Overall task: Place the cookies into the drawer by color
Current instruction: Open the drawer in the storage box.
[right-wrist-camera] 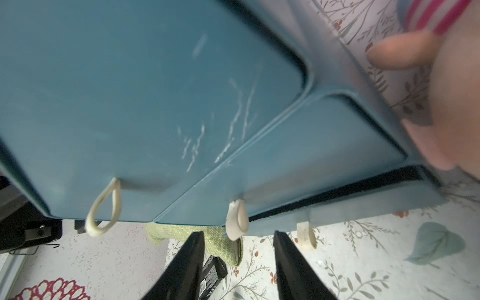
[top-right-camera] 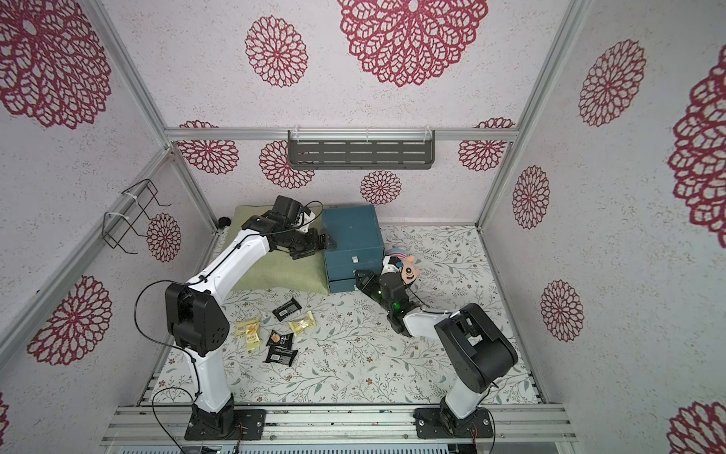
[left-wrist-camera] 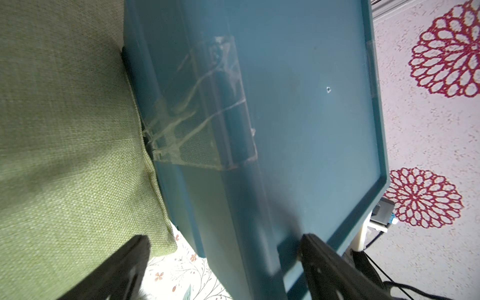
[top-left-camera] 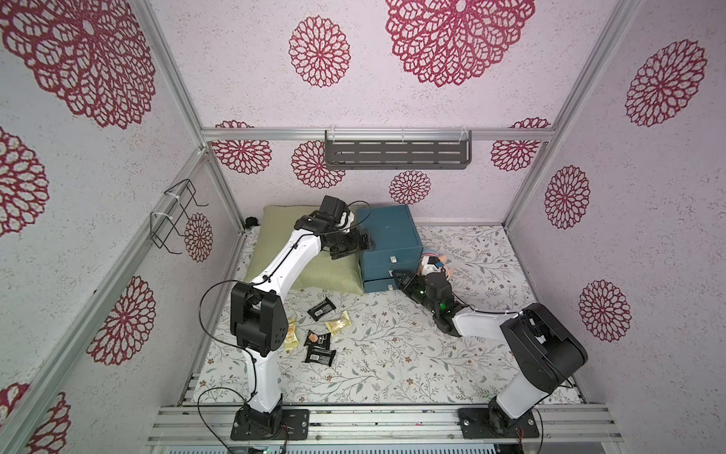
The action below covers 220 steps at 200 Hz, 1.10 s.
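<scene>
The left claw [left-wrist-camera: 224,237] is spread wide, astride the top left edge of the teal drawer [top-left-camera: 387,236], holding nothing. The right claw [right-wrist-camera: 239,232] is half open; its tips flank the middle white tab [right-wrist-camera: 236,220] without gripping it. The cookies [top-left-camera: 321,308] lie near left on the table [top-left-camera: 393,353].

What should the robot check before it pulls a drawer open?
1. Right claw lined up with middle white loop pull: ok.
2. Right claw shut on that pull: not ok, jaws apart.
3. Left claw gripping the teal plastic drawer chest: not ok, wide open astride its edge.
4. Round peach plush toy clear of the drawers: cannot tell.
5. Black and yellow wrapped cookie packets sorted: not ok, lying on the flowery cloth.
</scene>
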{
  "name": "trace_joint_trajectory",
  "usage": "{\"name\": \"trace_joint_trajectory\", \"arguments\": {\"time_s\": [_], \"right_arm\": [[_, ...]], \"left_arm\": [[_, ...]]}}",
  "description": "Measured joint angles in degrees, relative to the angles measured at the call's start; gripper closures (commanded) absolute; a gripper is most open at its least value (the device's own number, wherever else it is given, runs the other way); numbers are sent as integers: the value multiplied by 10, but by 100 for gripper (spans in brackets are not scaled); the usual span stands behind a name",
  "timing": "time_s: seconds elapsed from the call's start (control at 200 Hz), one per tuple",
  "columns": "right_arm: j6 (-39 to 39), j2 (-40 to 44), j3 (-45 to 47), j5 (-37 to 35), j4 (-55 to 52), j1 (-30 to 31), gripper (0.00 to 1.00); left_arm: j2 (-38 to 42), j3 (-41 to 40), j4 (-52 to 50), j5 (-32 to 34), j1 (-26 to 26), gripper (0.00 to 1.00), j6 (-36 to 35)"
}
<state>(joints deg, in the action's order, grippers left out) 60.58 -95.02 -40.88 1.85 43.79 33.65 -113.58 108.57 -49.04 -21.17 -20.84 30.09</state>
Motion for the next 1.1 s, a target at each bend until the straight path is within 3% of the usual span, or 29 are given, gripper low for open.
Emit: {"name": "trace_joint_trajectory", "arguments": {"time_s": [0.585, 0.78, 0.906, 1.101], "right_arm": [[33, -36, -20, 0, 31, 11, 70], [40, -39, -20, 0, 36, 11, 83], [40, -39, -20, 0, 38, 11, 100], [41, -39, -17, -1, 40, 12, 100]], "left_arm": [[2, -2, -2, 3, 0, 3, -1], [4, -3, -2, 4, 0, 3, -1], [4, -3, -2, 4, 1, 3, -1], [4, -3, -2, 5, 1, 3, -1]]}}
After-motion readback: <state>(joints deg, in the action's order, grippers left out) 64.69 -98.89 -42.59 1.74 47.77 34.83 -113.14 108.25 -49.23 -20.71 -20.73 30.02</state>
